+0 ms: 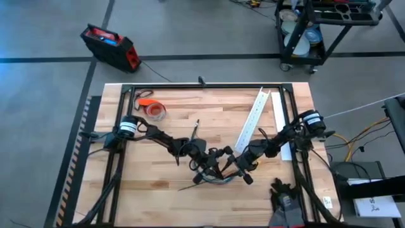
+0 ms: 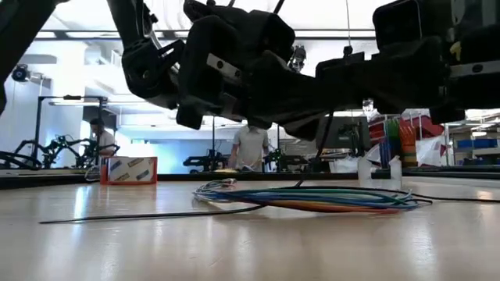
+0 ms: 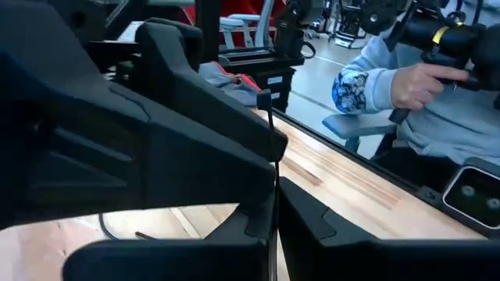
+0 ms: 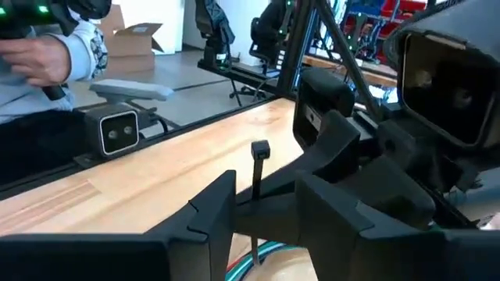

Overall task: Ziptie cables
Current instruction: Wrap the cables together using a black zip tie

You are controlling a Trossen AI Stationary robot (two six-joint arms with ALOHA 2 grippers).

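Note:
The cables lie as a loose green, blue and dark bundle on the table's middle near part. Both grippers hang just above them. My left gripper is shut on the ziptie, a thin dark strip standing on end with its small head uppermost. My right gripper is open, one finger on each side of the strip just below the head; whether either finger touches it I cannot tell. In the high view the left gripper and right gripper meet over the bundle. My left gripper pinches the ziptie's strip between its two fingers, a short way below the head. The strip runs across the fingers and stands out above them, head end free. Its lower part shows below the fingers.
A second thin dark strip lies flat on the table, running to the cables. A white slotted channel lies slantwise at the far right and an orange tape roll at the far left. A person's hand shows beyond the table.

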